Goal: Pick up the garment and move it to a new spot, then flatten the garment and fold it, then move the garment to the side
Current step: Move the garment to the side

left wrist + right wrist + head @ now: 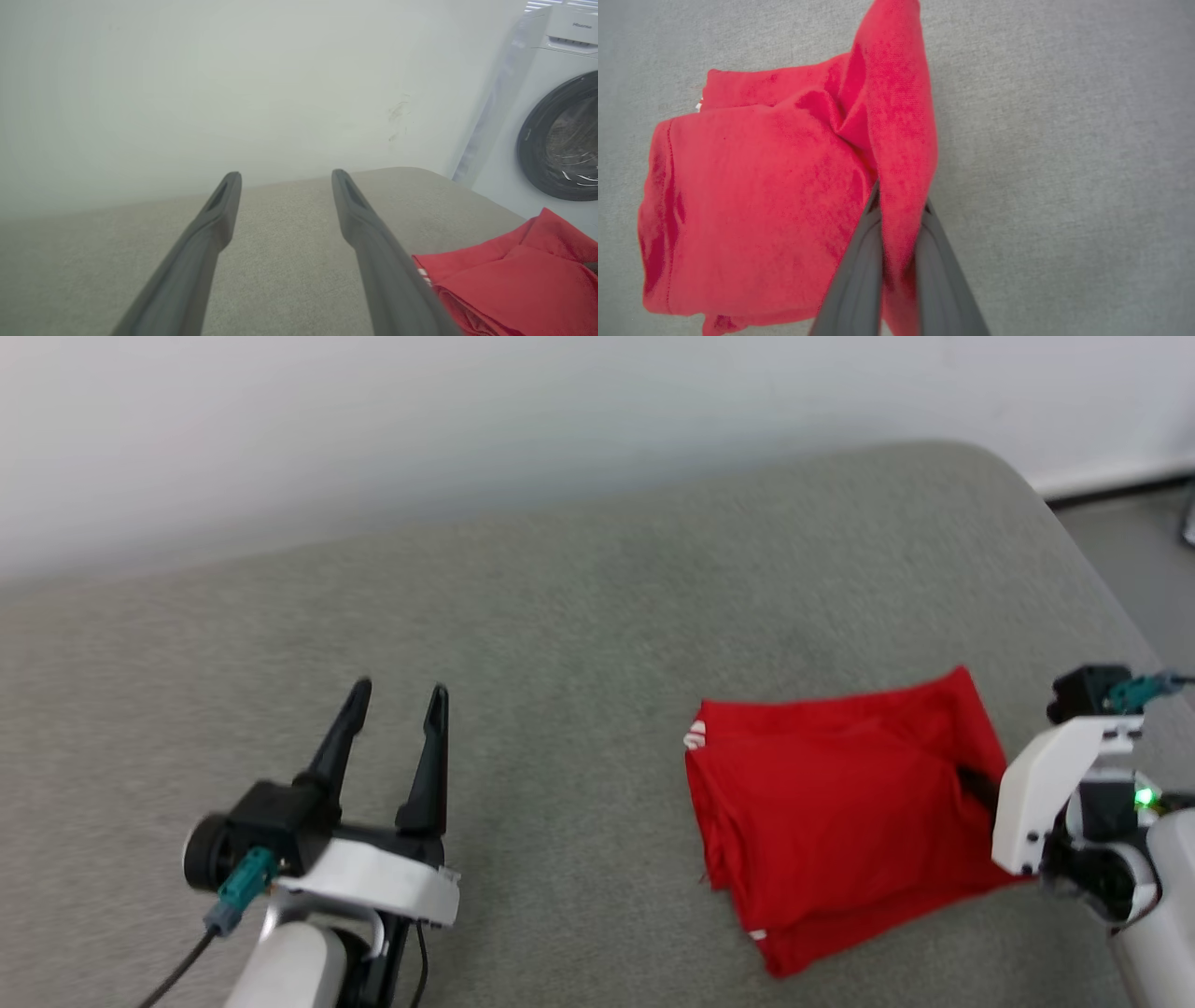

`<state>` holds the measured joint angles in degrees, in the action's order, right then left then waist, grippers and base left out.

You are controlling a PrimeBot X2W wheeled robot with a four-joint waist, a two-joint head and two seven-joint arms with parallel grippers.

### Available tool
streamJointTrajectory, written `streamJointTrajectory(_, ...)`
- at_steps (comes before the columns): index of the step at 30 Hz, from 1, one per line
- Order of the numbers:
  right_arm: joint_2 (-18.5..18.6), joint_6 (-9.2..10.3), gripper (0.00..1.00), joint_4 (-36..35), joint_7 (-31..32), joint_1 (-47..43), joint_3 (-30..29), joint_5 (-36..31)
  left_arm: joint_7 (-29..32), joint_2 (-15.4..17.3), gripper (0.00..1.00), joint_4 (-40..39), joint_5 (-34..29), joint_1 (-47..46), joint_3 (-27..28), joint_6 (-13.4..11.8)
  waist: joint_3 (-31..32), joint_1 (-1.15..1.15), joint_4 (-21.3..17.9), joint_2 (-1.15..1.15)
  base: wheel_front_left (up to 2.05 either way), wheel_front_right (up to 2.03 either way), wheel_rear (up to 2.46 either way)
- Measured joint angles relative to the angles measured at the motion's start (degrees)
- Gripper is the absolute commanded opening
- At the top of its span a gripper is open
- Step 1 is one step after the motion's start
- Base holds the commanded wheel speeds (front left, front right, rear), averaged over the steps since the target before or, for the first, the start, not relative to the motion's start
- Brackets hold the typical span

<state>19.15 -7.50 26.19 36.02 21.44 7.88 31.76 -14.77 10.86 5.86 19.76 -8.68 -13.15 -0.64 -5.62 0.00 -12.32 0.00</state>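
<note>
Upholstery [560, 616] in a grey-green weave spreads across the head view, with a pale wall [467, 411] behind it. At the lower left, the left gripper [400, 691] hangs over bare fabric. Its two dark fingers are spread wide with nothing between them, and they point away toward the wall. In the left wrist view the same gripper [286, 175] shows its fingers parted above the cushion.

To the right of centre lies the garment [831, 803], a red T-shirt folded into a rough rectangle on the upholstery, well apart from the left gripper. A scrap of white trim peeks out at its left edge, and stacked layers show along the near side. The left wrist view catches it [514, 280] at the lower right, with a white washing machine [560, 130] beyond.

At the far right, the right gripper [971, 782] reaches into the garment's right edge. The right wrist view shows this gripper [901, 200] pinched tight on a raised fold of red cloth. That fold stands up between the fingers, while the rest of the garment [761, 210] rests flat on the cushion to that view's left.
</note>
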Motion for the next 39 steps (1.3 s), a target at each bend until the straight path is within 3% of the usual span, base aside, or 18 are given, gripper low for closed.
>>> streamJointTrajectory(7,1.58,-0.01,0.00,5.91,-7.67,9.99,-0.30,-1.96,2.57,2.87,1.00,-4.50,-2.48,-6.70,-0.75,0.57,-9.23,0.00,-5.95,0.00,0.00,0.00,0.00)
streamJointTrajectory(12,4.36,-0.01,0.00,11.54,-13.73,16.47,-4.28,-3.72,4.67,4.04,1.00,-7.97,-3.54,-10.48,-1.13,0.68,-16.25,0.01,-8.25,0.00,0.00,0.00,0.00)
streamJointTrajectory(20,9.79,-0.01,0.00,18.75,-21.67,24.52,-12.20,-7.60,7.86,6.49,1.00,-13.54,-5.06,-14.28,-1.15,0.92,-25.57,0.01,-8.10,0.00,0.00,0.00,0.00)
streamJointTrajectory(25,8.79,-0.01,0.00,22.35,-26.19,27.48,-14.44,-9.99,9.46,7.95,1.00,-16.42,-5.60,-15.49,-0.66,0.64,-30.10,0.01,-7.14,0.00,0.00,0.00,0.00)
streamJointTrajectory(26,8.04,-0.01,0.31,23.34,-26.97,27.75,-14.75,-10.28,9.68,8.18,1.00,-16.73,-5.76,-15.60,-0.64,0.58,-30.83,0.01,-6.97,0.00,0.00,0.00,0.00)
streamJointTrajectory(27,7.45,-0.01,0.93,24.29,-28.06,27.90,-14.89,-10.94,9.89,8.31,1.00,-16.99,-5.88,-15.76,-0.60,0.57,-31.49,0.01,-6.81,0.00,0.00,0.00,0.00)
streamJointTrajectory(28,6.94,-0.01,1.00,25.27,-29.22,28.03,-15.28,-11.70,10.02,8.34,1.00,-17.26,-5.92,-15.89,-0.67,0.48,-32.07,0.01,-6.64,0.00,0.00,0.00,0.00)
streamJointTrajectory(33,6.53,-0.01,1.00,30.04,-34.96,29.28,-17.39,-15.79,9.88,8.46,1.00,-16.89,-5.89,-15.75,-0.68,0.10,-32.17,0.01,-6.29,0.00,0.00,0.00,0.00)
streamJointTrajectory(39,7.30,-0.01,1.00,31.10,-37.61,28.88,-17.30,-17.77,7.80,7.75,1.00,-14.32,-4.28,-13.38,-0.40,-0.38,-28.46,0.00,-6.70,0.00,0.00,0.00,0.00)
